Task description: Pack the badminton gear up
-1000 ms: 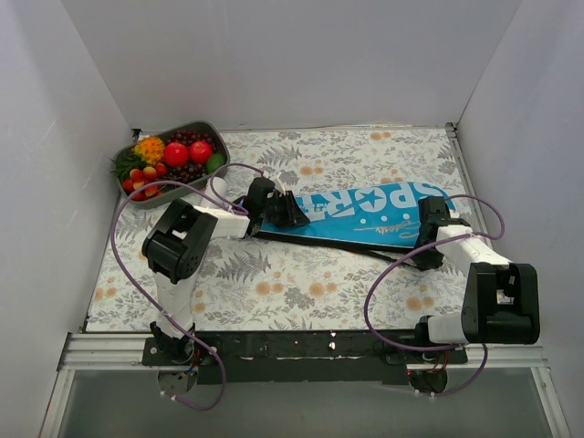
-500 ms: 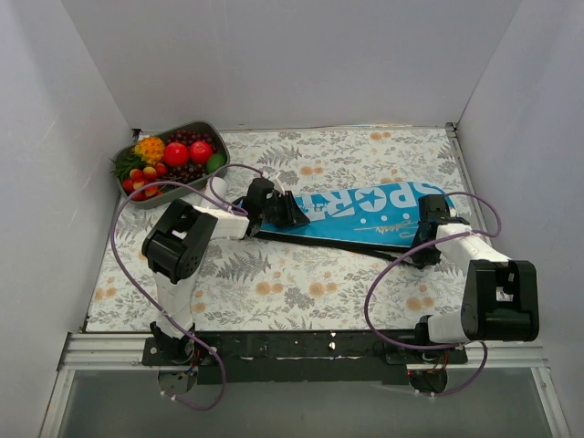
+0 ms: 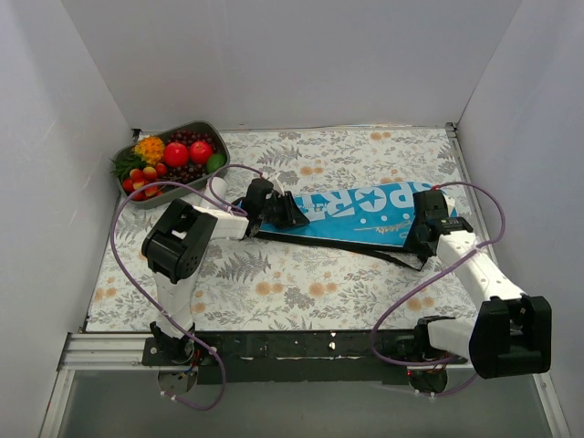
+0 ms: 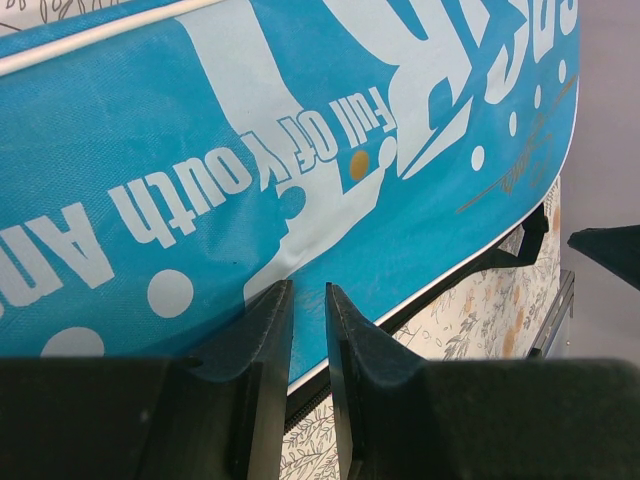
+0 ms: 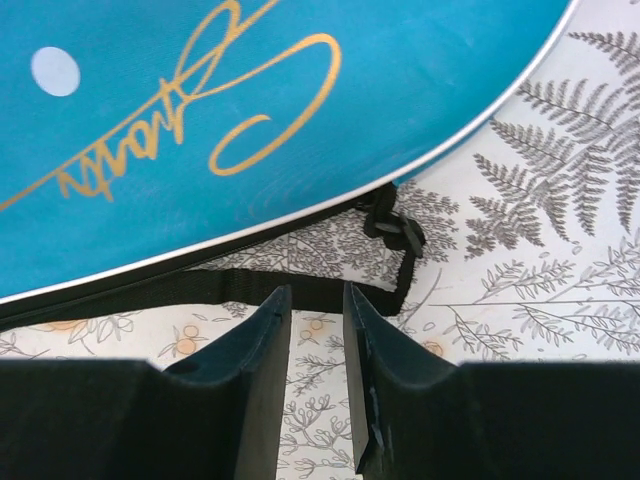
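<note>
Presently the blue SPORT bag [image 3: 365,212] lies flat and slantwise on the flowered table [image 3: 301,292], narrow end toward the left arm, wide end toward the right. No racket or tube shows outside it.

Left gripper [image 4: 308,290]: jaws nearly together over the bag's near edge. Whether they nip it cannot be told.

Right gripper [image 5: 316,292]: jaws narrowly apart, holding nothing, poised above the black strap [image 5: 200,285] beside the wide end.

Assessment: fairly stiff vinyl-like material, light and smooth-faced, likely to keep its shape if lifted at one point. Best purchase appears to be the piped rim or the strap — not the slick printed face.
</note>
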`<act>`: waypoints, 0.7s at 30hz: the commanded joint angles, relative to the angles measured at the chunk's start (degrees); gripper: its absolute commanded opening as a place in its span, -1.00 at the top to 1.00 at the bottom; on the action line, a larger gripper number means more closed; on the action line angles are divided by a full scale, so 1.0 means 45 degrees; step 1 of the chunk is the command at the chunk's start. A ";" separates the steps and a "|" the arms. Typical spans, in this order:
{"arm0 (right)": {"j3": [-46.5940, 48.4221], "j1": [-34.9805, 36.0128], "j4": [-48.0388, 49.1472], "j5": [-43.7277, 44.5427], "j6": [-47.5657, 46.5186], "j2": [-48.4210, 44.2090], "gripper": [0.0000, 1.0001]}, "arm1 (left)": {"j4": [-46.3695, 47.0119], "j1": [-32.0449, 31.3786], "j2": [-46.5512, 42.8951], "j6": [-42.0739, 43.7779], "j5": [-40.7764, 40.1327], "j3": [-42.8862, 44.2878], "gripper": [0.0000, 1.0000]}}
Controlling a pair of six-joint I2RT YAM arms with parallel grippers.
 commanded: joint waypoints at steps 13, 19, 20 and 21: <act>0.0209 0.0377 0.1407 0.0077 0.0176 0.2428 0.96 | -0.0056 0.0079 -0.0374 0.0130 -0.0027 -0.0214 0.63; 0.0248 0.0339 0.1408 0.0800 0.0430 0.3327 0.96 | -0.0076 0.0079 -0.0374 0.0188 -0.0008 -0.0234 0.63; 0.0325 0.0338 0.1233 0.0956 0.0546 0.3407 0.97 | -0.0076 0.0060 -0.0374 0.0188 -0.0027 -0.0253 0.63; 0.0346 0.0280 0.1154 0.1209 0.0567 0.3504 0.97 | -0.0076 0.0079 -0.0393 0.0188 -0.0027 -0.0253 0.63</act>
